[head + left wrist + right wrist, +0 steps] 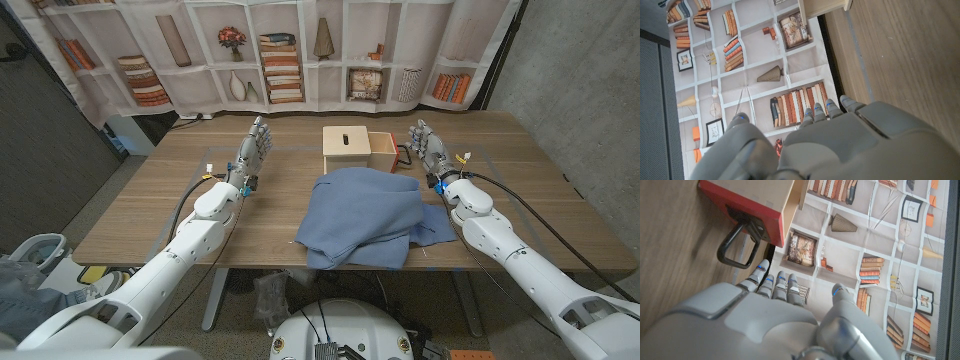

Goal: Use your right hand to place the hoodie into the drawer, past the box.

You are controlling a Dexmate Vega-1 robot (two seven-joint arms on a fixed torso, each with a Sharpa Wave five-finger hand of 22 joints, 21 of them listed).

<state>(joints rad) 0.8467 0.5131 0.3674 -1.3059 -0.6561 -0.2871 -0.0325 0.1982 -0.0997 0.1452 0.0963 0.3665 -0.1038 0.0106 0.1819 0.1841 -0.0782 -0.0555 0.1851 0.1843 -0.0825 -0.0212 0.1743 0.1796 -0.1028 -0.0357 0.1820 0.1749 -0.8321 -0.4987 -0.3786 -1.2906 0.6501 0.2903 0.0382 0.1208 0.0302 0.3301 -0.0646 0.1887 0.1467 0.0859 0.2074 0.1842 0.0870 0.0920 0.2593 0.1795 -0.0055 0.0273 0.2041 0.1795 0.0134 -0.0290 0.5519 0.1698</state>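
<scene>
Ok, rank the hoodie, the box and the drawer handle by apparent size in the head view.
1. hoodie, by far the largest.
2. box.
3. drawer handle, the smallest, partly hidden by the right hand.

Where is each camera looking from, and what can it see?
Head view: from the robot's head, down at the table, blue hoodie, wooden box, both arms.
Left wrist view: behind the left robot hand, facing the bookshelf backdrop.
Right wrist view: behind the right robot hand, facing the red drawer front and black handle.
Both wrist views share the backdrop and table.
</scene>
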